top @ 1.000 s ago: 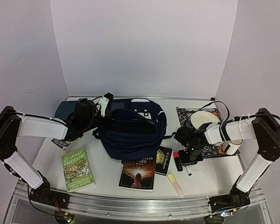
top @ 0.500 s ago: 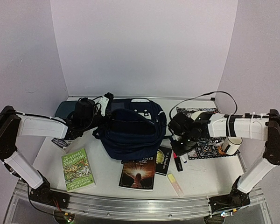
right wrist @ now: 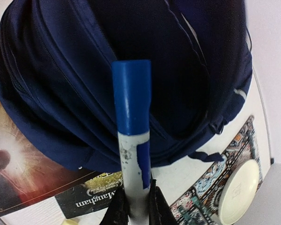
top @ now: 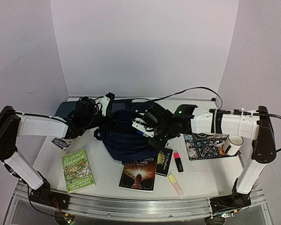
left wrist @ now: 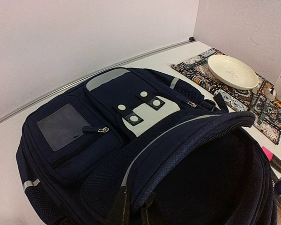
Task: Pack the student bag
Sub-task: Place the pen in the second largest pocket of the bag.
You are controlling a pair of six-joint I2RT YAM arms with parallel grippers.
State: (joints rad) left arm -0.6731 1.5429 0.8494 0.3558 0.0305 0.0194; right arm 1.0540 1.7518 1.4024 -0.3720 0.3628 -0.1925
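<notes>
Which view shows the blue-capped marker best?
The right wrist view: the marker fills the middle, blue cap forward, clamped in the right gripper over the student bag. In the top external view it is too small to make out; the left wrist view gives perhaps a blue blur at its right edge.

Bag mouth: student bag (left wrist: pixel 131 117) gapes toward 6 o'clock; left gripper (left wrist: pixel 133 212) pinches its lip, right gripper (right wrist: pixel 133 206) with blue marker (right wrist: pixel 131 108) hangs over it.
6 o'clock: dark book (top: pixel 138 176) and black book (top: pixel 164 161) just beside the bag.
4 o'clock: pink highlighter (top: pixel 178 162), yellow highlighter (top: pixel 175 184).
7 o'clock: green book (top: pixel 78 170); bare desk (top: pixel 107 179) between it and dark book.
3 o'clock: placemat (top: pixel 206 146), mug (top: pixel 232 144), right arm across.
</notes>
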